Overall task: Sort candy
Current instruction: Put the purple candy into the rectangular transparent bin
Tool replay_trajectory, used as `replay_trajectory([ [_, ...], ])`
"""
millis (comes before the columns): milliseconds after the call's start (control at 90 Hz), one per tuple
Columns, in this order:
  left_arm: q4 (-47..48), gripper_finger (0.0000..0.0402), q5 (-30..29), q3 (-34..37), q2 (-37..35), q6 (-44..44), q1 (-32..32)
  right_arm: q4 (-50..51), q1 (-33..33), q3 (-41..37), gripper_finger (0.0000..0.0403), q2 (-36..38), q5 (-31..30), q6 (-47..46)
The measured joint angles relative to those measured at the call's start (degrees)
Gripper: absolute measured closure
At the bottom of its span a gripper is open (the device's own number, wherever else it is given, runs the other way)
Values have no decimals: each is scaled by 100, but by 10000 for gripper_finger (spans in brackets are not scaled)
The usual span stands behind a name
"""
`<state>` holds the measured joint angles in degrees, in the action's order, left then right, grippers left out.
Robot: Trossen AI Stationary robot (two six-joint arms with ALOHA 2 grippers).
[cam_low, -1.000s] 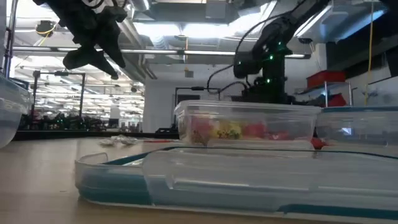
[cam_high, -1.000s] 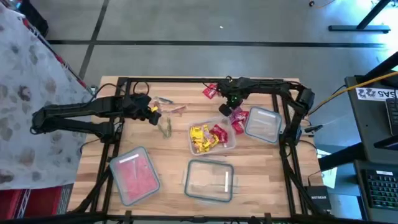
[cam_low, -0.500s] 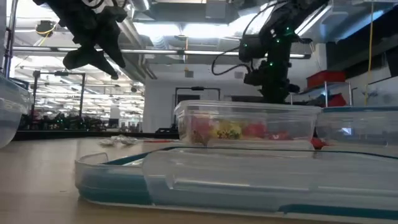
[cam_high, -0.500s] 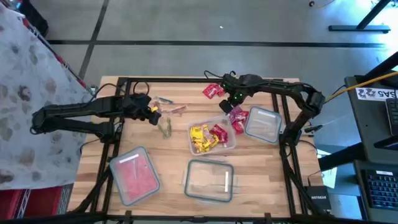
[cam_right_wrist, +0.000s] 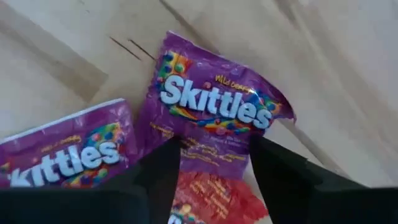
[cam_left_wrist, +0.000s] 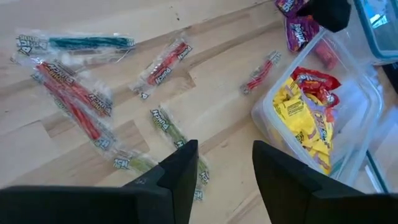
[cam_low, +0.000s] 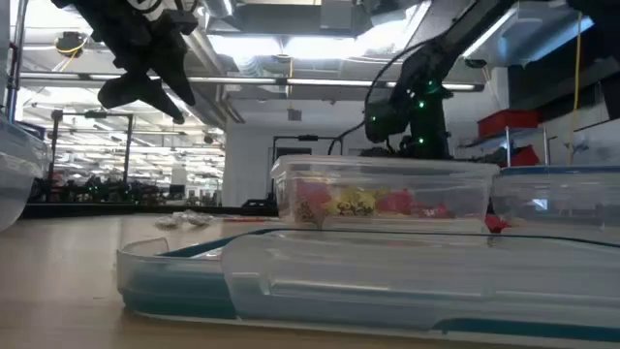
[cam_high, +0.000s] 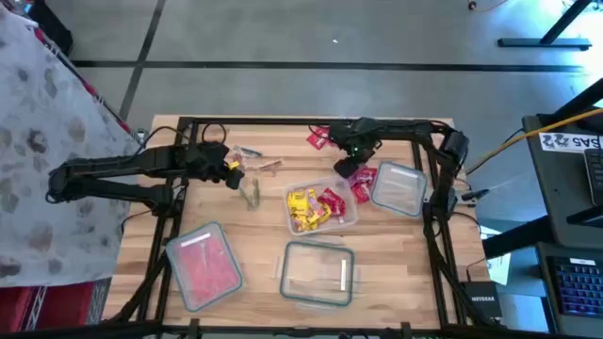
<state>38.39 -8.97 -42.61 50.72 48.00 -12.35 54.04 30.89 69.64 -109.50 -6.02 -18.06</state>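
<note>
Two purple candy packs [cam_right_wrist: 211,112] [cam_right_wrist: 62,155] and a red one [cam_right_wrist: 211,193] lie on the table beside the right-hand clear container [cam_high: 400,188]. My right gripper [cam_right_wrist: 214,180] [cam_high: 347,160] is open, low over them. Its fingers straddle the lower edge of one purple pack and the red pack. My left gripper [cam_left_wrist: 224,174] [cam_high: 233,176] hangs open above several long candy sticks in clear wrappers [cam_left_wrist: 168,62] at the table's far left. A green stick [cam_left_wrist: 171,130] lies just ahead of its fingers. The middle container [cam_high: 320,207] holds yellow and red candy. My right gripper comes from above, its open fingers [cam_right_wrist: 158,180] standing either side of the red pack and over the purple pack's edge [cam_right_wrist: 214,146]. I cannot tell whether they touch either pack.
A container with pink candy [cam_high: 203,266] stands at the near left. Another clear container [cam_high: 318,273] stands near the front middle, and in the low view it fills the foreground. A red pack [cam_high: 318,138] lies near the far edge. The black frame [cam_high: 283,121] rims the table.
My right gripper rose and swung a little toward the table's right edge. It then came back and went down toward the purple packs. The candy has not moved.
</note>
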Motion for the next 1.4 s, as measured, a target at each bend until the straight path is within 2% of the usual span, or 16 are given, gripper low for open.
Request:
replay_trajectory([
  [78, -2, 265, 1, 0, 2, 18, 40, -37, -6, 3, 235, -61, -27, -3],
  [156, -2, 265, 1, 0, 0, 83, 79, -65, -17, 1, 265, -65, -61, -1],
  [311, -3, 265, -24, 0, 2, 110, 113, -107, -15, -10, 369, -37, -156, 88],
  [378, -2, 265, -32, 0, 0, 110, 112, -108, -15, -17, 391, 1, -209, 188],
  [644, -2, 265, -39, 0, 0, 110, 113, 377, -17, 301, 398, 654, -286, 412],
  [711, -4, 265, -39, 0, 0, 91, 113, 516, -18, 458, 399, 876, -101, 641],
  [800, -4, 265, -39, 0, 0, 48, 112, 493, -120, 629, 401, 1163, 621, 1257],
  [933, -4, 265, -41, 0, 1, -2, 113, 521, -509, 692, 397, 1470, 2481, 2612],
  [1000, -2, 265, -39, 0, 2, -2, 113, 611, -835, 692, 392, 1481, 2878, 3157],
  [1067, -4, 265, -42, 0, 1, -14, 113, 689, -1216, 660, 386, 1476, 2788, 3684],
  [1167, -2, 265, -39, 0, 0, -50, 113, 435, -1813, 516, 369, 1475, 2124, 4215],
  [1256, -2, 265, -39, 0, 2, -43, 113, 20, -2256, 368, 349, 1474, 1596, 4282],
  [1400, -3, 265, -13, 0, 0, -43, 112, -333, -2750, 252, 304, 1471, 1393, 4388],
])
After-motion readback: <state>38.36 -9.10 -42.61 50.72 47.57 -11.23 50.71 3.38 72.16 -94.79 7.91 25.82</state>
